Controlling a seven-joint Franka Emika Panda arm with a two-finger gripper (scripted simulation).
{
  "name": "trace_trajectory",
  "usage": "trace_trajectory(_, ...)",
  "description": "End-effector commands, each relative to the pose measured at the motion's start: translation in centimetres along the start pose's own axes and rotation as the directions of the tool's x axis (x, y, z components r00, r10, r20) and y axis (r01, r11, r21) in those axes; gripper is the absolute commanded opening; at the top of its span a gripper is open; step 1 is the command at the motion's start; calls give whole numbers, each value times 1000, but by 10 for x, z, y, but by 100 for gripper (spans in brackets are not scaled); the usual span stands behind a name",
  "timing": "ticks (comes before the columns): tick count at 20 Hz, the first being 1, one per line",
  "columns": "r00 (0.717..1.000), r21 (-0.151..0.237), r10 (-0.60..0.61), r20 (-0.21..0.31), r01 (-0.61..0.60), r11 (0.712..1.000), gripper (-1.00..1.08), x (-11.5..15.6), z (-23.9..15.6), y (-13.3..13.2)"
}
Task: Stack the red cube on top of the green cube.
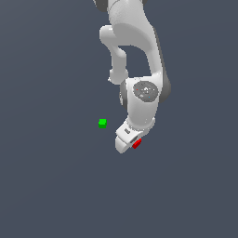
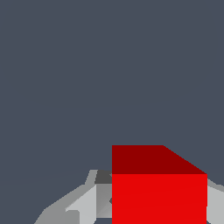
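Note:
The red cube (image 1: 136,143) peeks out from under the white gripper (image 1: 131,142), low and just right of centre in the exterior view. In the wrist view the red cube (image 2: 159,192) fills the space between the grey fingers (image 2: 85,203), which press against both of its sides, so the gripper (image 2: 159,208) is shut on it. The green cube (image 1: 102,123) sits alone on the dark floor, a short way toward the exterior view's left and slightly farther back than the gripper. It does not show in the wrist view.
The white arm (image 1: 139,56) reaches down from the top of the exterior view above the gripper. Plain dark grey floor (image 1: 51,186) lies all around, with no other objects in sight.

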State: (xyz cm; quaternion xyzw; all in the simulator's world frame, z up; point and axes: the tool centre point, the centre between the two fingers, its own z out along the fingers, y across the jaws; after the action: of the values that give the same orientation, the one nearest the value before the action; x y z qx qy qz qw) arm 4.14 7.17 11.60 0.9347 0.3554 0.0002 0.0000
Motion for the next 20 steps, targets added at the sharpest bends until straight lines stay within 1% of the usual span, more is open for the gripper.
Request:
trace_trajectory(1,1000,-1,0,0,0,1000,-100,-8,1,1)
trace_trajectory(5,1000,-1,0,0,0,1000,-100,-26,5,1)
trace_trajectory(9,1000,0,1,0,-1,1000,-100,-52,11,2)
trace_trajectory(20,1000,0,2,0,-2,1000,-100,-152,34,7)
